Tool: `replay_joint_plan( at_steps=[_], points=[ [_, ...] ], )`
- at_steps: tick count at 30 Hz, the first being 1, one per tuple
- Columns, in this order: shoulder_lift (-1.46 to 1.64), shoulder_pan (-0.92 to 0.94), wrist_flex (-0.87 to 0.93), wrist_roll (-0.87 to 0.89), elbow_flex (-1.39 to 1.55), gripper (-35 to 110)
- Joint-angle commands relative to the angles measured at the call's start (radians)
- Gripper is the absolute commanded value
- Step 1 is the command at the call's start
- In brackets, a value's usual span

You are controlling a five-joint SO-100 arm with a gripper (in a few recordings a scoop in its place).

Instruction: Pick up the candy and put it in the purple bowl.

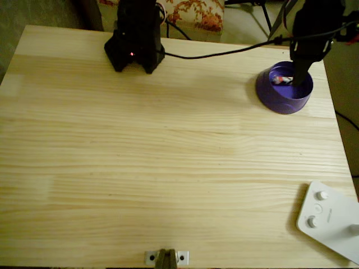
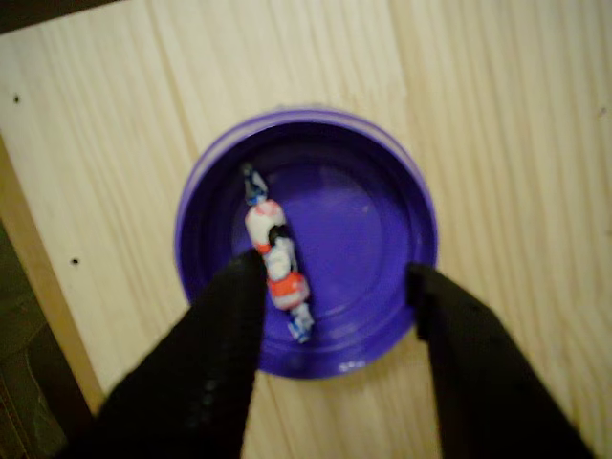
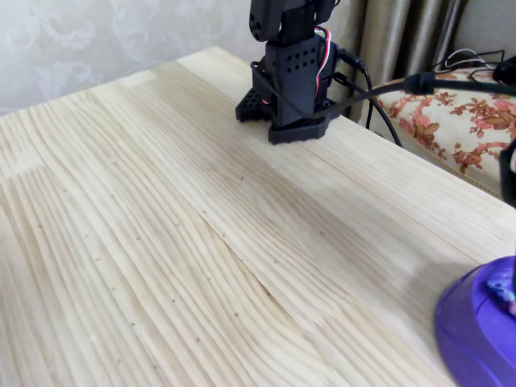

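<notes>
The purple bowl (image 1: pixel 280 103) stands near the far right corner of the wooden table. The fixed view shows part of the bowl (image 3: pixel 476 330) at its bottom right edge. The candy (image 2: pixel 275 253), white with orange-red bands and bluish twisted ends, lies inside the bowl (image 2: pixel 382 220) on its left half. My black gripper (image 2: pixel 335 277) hangs open just above the bowl, one finger on each side of its floor. The left fingertip (image 2: pixel 239 287) is right beside the candy, with nothing held between the fingers. From overhead, the gripper (image 1: pixel 300 70) reaches down into the bowl beside the candy (image 1: pixel 282 80).
The arm's black base (image 1: pixel 134 39) sits at the table's far edge, with a black cable (image 1: pixel 224 53) running right from it. A white device with knobs (image 1: pixel 331 218) lies at the near right corner. A small metal bracket (image 1: pixel 166 258) sits at the front edge.
</notes>
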Motion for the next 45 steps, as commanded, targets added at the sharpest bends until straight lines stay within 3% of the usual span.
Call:
replay_joint_plan(
  at_steps=[1,2,5,8,17,23,31,45],
  points=[
    [0.084,-0.008,0.003,0.003,-0.037,34],
    [0.092,-0.008,0.003,0.003,-0.035,33],
    [0.121,-0.002,0.003,0.003,-0.034,8],
    [0.173,0.011,0.002,0.003,-0.011,0],
    [0.423,0.098,0.000,0.000,0.115,0],
    [0.696,0.250,0.006,-0.023,0.255,0],
    [1.023,0.552,0.006,-0.129,0.451,0],
    [1.424,1.111,-0.015,-0.129,0.787,0]
  ],
)
